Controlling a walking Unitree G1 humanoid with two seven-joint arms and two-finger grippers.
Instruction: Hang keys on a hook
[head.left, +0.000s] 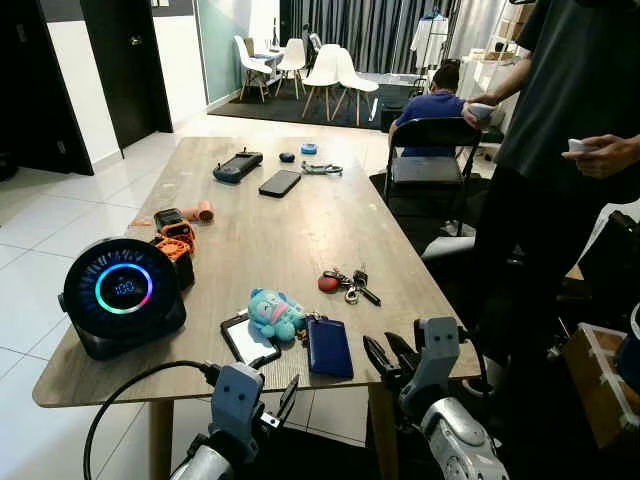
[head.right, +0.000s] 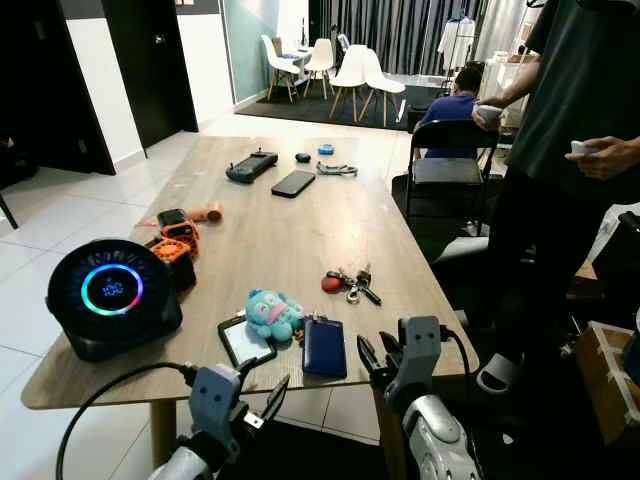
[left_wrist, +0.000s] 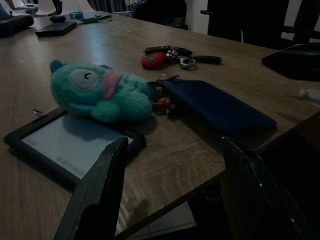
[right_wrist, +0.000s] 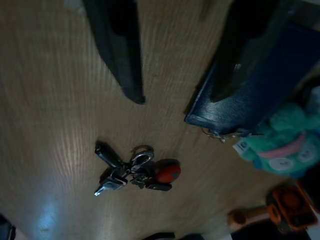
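A bunch of keys (head.left: 346, 283) with a red round fob lies flat on the wooden table (head.left: 290, 230), near its right edge. The keys (right_wrist: 132, 172) sit a short way beyond my right gripper (right_wrist: 177, 97). That right gripper (head.left: 387, 352) hovers open over the table's near right corner with nothing between its fingers. My left gripper (head.left: 283, 398) is open too, held a little above table height and just off the near table edge. The left gripper (left_wrist: 175, 145) faces a teal plush toy (left_wrist: 100, 92), with the keys (left_wrist: 175, 54) farther back.
A dark blue wallet (head.left: 329, 346), the plush (head.left: 273, 313) and a small tablet (head.left: 248, 340) lie beside the right gripper. A round black speaker (head.left: 122, 295) and orange gadgets (head.left: 175, 238) stand left. A person (head.left: 570, 150) stands close at the right, by a chair (head.left: 430, 150).
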